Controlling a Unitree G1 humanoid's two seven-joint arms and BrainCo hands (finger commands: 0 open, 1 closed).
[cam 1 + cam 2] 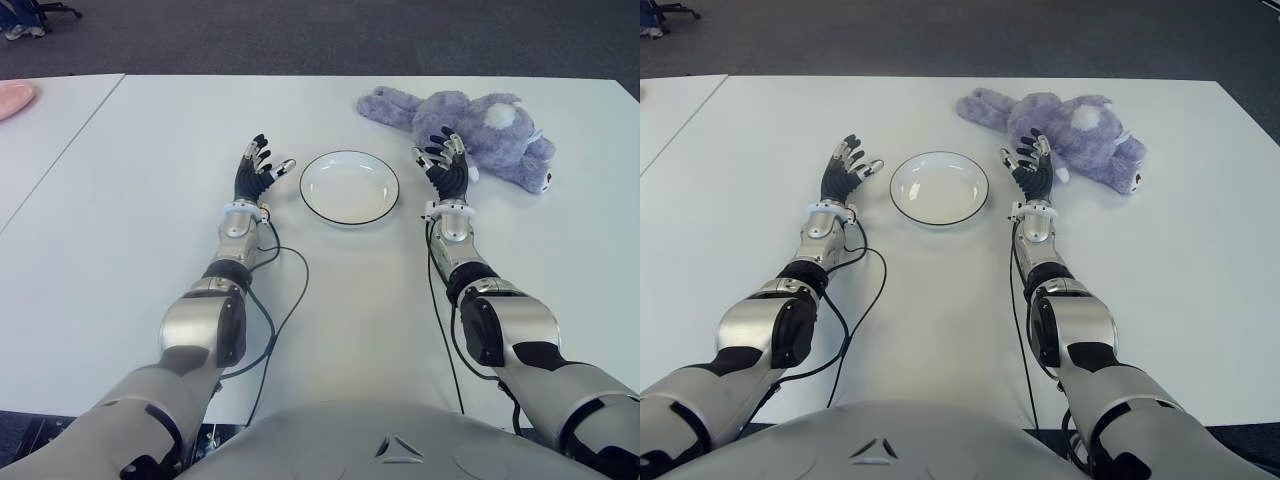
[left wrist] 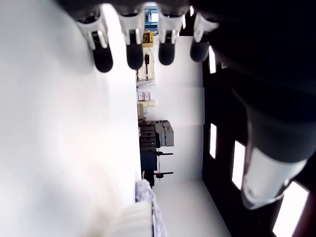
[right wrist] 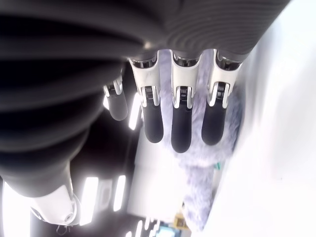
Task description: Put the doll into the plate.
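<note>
White table (image 1: 150,180) – no readable writing, doll (image 1: 470,130) beside empty plate (image 1: 349,187), right hand (image 1: 445,165) open-fingered.

A humanoid robot's upper body, seen from its own head. The torso at the bottom edge is smooth grey with a small triangular mark at its centre. Both arms are built of silver-grey metallic shells joined by black segments — rounded casings at the elbows, slimmer silver forearms, a pale ring at each wrist. The left hand (image 1: 256,170) and right hand (image 1: 443,163) are black, with white and silver joints on the fingers and dark rubbery fingertips (image 3: 180,133). A thin black cable runs along each forearm — the left one curls in loose loops.
</note>
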